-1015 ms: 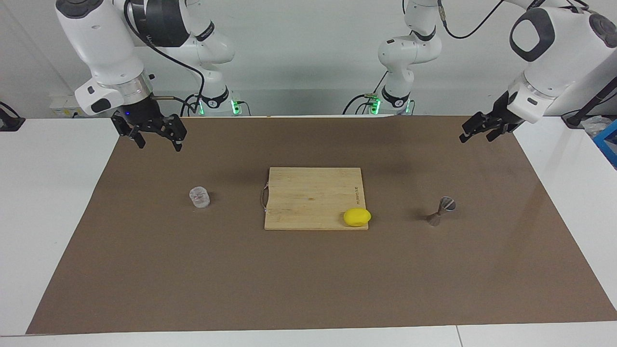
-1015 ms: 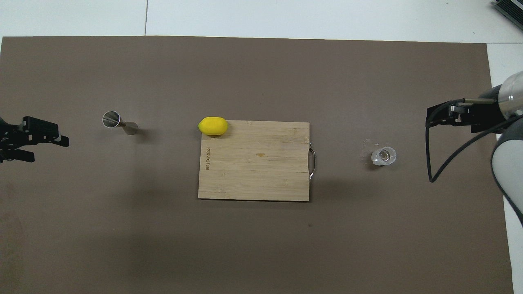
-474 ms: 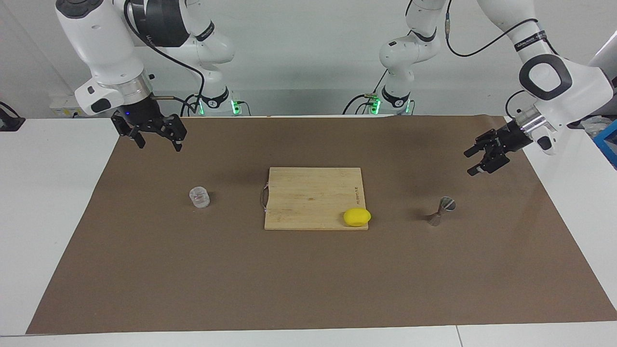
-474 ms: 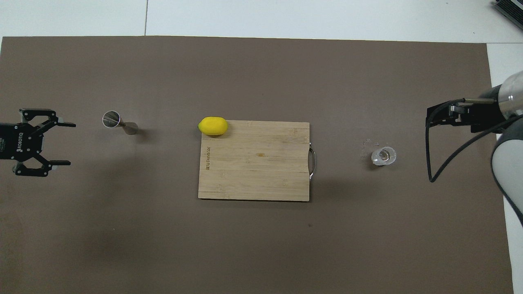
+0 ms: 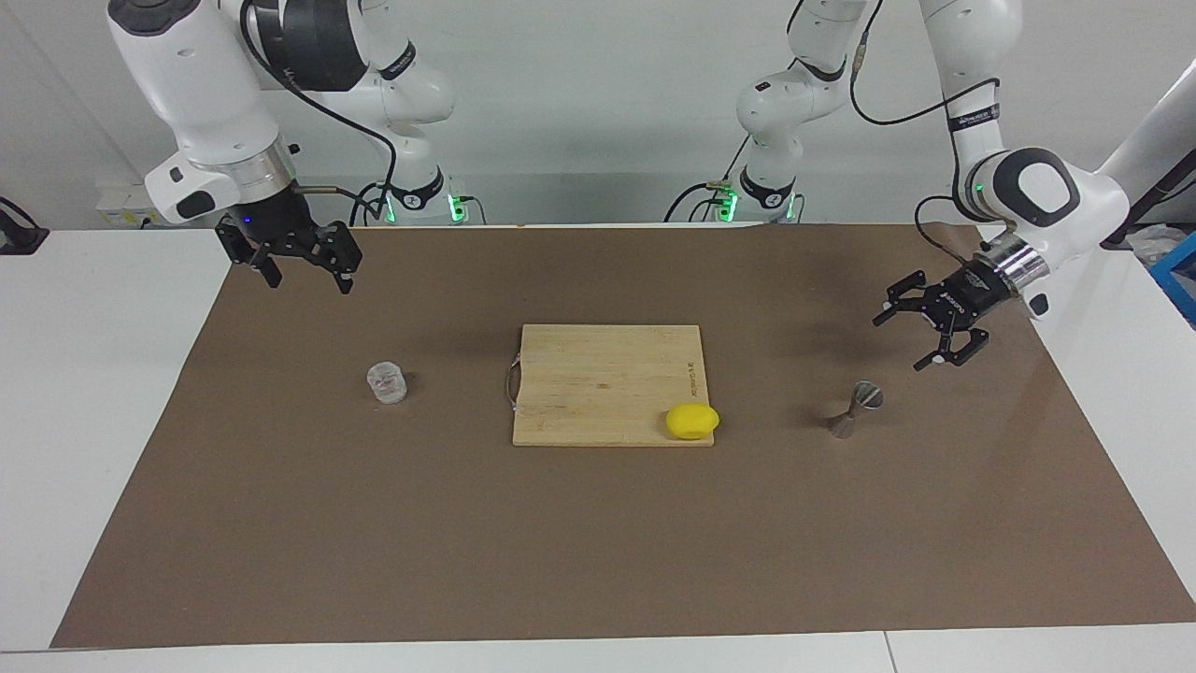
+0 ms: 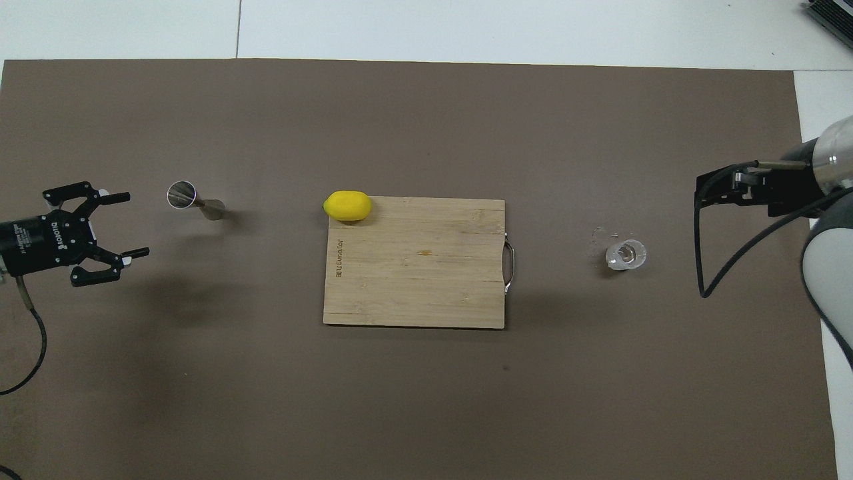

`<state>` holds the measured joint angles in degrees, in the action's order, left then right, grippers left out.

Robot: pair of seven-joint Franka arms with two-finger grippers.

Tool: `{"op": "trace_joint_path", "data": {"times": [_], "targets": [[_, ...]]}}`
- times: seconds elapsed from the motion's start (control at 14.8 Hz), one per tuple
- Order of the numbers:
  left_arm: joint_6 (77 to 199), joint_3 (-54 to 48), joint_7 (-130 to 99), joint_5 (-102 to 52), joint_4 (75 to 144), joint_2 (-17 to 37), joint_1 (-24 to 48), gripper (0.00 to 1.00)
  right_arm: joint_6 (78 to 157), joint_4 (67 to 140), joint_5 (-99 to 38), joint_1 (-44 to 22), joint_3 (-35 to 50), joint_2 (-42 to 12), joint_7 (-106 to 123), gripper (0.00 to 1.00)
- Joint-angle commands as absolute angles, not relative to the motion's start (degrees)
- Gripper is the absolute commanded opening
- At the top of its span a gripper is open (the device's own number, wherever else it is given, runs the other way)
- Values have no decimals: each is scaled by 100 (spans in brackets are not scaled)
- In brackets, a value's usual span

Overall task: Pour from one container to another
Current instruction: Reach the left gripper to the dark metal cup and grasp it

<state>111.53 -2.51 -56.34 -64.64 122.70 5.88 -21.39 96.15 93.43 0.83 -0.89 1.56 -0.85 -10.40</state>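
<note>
Our left gripper (image 5: 925, 329) hangs released, empty, near the jigger (image 5: 852, 409); our right gripper (image 5: 301, 264) waits, released; a crooked approach could topple this narrow-waisted jigger.

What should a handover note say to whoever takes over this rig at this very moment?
Left gripper: jaws open, empty, in the air over the mat near the jigger.
Right gripper: jaws open, empty, waiting above the mat's corner at its own end.
Glass tumbler: upright on the mat toward the right arm's end, untouched.
Jigger: upright on the mat toward the left arm's end.
Cutting board lies between them, lemon on its corner.
Done: nothing grasped or poured.
Left: pick up the jigger, pour from one container into the other.
</note>
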Motion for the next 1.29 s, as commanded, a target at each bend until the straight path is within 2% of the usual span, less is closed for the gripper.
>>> {"op": "trace_joint_path", "data": {"times": [0.0, 0.34, 0.95, 1.22], "targets": [[11241, -325, -5731, -7213, 12488, 791, -2303, 100, 9545, 9378, -88, -9, 176, -26, -896, 99], [11477, -343, -5381, -8287, 12524, 1186, -2189, 100, 9545, 9378, -88, -9, 184, -26, -896, 99], [12067, -352, -4738, -9343, 12586, 1336, -1617, 100, 9536, 9378, -88, -9, 185, -26, -896, 99], [12138, -352, -4641, -9510, 12621, 1345, -1608, 91, 9536, 9378, -88, -9, 185, -26, -896, 99]]}}
